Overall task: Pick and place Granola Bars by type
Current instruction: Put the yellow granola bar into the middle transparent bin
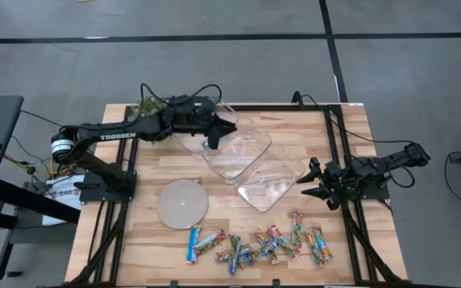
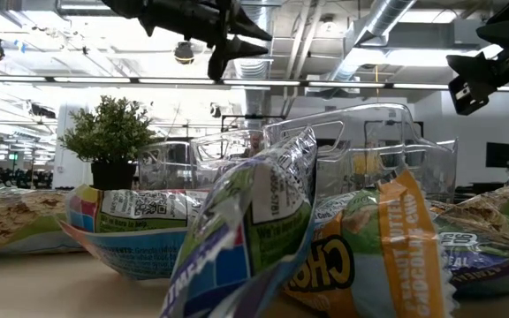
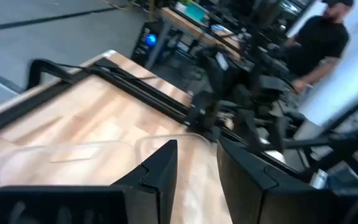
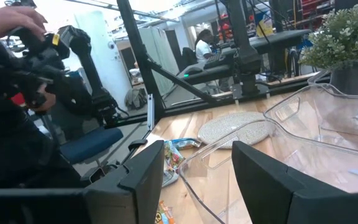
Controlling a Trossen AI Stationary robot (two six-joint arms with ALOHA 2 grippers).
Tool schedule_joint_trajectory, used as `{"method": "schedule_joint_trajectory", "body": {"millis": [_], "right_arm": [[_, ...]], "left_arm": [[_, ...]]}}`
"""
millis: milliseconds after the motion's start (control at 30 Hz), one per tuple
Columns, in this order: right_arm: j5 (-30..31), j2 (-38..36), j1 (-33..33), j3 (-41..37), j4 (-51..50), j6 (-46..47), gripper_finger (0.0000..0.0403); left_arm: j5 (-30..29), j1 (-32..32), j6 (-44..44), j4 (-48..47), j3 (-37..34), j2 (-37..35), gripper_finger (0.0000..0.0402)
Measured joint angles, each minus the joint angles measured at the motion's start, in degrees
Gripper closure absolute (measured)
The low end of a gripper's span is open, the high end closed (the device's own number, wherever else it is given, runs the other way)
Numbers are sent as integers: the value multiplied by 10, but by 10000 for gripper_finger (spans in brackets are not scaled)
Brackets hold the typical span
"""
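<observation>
Your left gripper sits in the upper centre of the high view, over the clear trays. Its fingers stand apart with a narrow gap and nothing between them.

Your right gripper is at the right of the high view, just beside the right edge of the lower tray. Its fingers are about half open and hold nothing.

The granola bars lie in a loose row along the bottom centre of the high view, on the wooden table, well apart from both grippers. A blue-and-white bar lies at the row's left end; the others show mixed green, red and orange wrappers.

A round grey disc lies left of centre, above the row. A small potted plant stands at the table's far edge. A person stands in the upper right of the left wrist view.
</observation>
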Motion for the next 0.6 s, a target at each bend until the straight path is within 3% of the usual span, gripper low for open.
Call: {"method": "schedule_joint_trajectory", "body": {"millis": [167, 400, 600], "right_arm": [[0, 0, 0, 0, 0, 0, 219], [0, 0, 0, 0, 0, 0, 219], [0, 0, 0, 0, 0, 0, 219]], "left_arm": [[2, -58, -8, 0, 0, 0, 297], [47, -181, -68, 1, -9, 0, 297], [-6, -316, -100, 0, -31, 1, 297]]}}
